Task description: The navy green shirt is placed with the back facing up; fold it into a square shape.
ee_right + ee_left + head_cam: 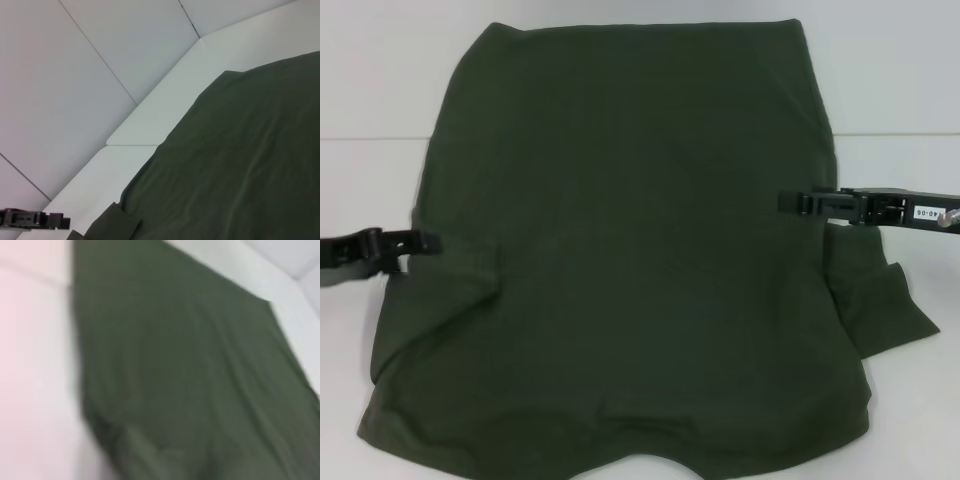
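Large dark olive-green short-sleeved shirt of soft matte fabric spread flat across white table surface, plain side up, no lettering visible. Far edge reaching toward white back wall; near edge running out of head view. 1 sleeve showing on robot's right side, lying on table. Shallow wrinkles across cloth near lower edge.

Black left gripper at shirt's left edge, about mid-height, tip at or touching cloth border. Cannot tell whether fingers are apart or together.

Black right gripper at shirt's right edge, just above sleeve, tip over cloth. Finger state likewise cannot tell.

Left wrist view partly filled by green fabric, blurred. Right wrist view showing shirt against table corner.
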Motion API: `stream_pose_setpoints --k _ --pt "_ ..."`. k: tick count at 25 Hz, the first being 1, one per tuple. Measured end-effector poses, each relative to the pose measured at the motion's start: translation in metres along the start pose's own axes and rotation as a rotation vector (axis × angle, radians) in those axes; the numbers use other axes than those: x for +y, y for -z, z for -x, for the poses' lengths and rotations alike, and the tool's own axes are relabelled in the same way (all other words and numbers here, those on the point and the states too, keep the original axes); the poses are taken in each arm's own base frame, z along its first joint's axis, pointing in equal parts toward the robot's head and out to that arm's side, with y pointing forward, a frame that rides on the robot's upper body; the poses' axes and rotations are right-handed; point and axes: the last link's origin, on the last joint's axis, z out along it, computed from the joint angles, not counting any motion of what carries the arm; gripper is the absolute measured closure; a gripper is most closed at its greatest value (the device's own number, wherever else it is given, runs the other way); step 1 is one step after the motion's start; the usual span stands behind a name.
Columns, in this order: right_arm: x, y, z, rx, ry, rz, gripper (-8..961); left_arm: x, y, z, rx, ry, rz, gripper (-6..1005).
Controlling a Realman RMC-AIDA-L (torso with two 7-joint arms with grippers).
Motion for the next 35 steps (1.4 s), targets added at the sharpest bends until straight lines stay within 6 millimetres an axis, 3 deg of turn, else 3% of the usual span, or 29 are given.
stream_pose_setpoints --k 5,9,15,20,25,35 --pt "0.0 -0.001 0.0 0.004 0.002 -0.001 135 -0.028 -0.001 0.014 -0.002 0.155 -0.074 311" --pt "0.0 0.0 -0.001 0.004 -0.001 -0.003 137 -0.035 0.001 0.018 0.027 0.174 -0.087 188" --pt "-0.001 0.0 -0.004 0.007 -0.01 -0.003 141 -0.035 0.003 0.025 0.016 0.185 -0.058 187" --pt "-0.002 0.0 -0.004 0.008 -0.011 -0.005 144 -0.023 0.001 0.031 -0.039 0.134 0.026 187" --pt "-0.002 0.0 -0.004 0.008 -0.011 -0.004 146 -0.009 0.013 0.031 0.014 0.08 0.183 187" --pt "-0.001 -0.002 -0.006 0.015 -0.011 0.002 152 -0.003 0.014 0.057 -0.21 -0.008 0.245 188"
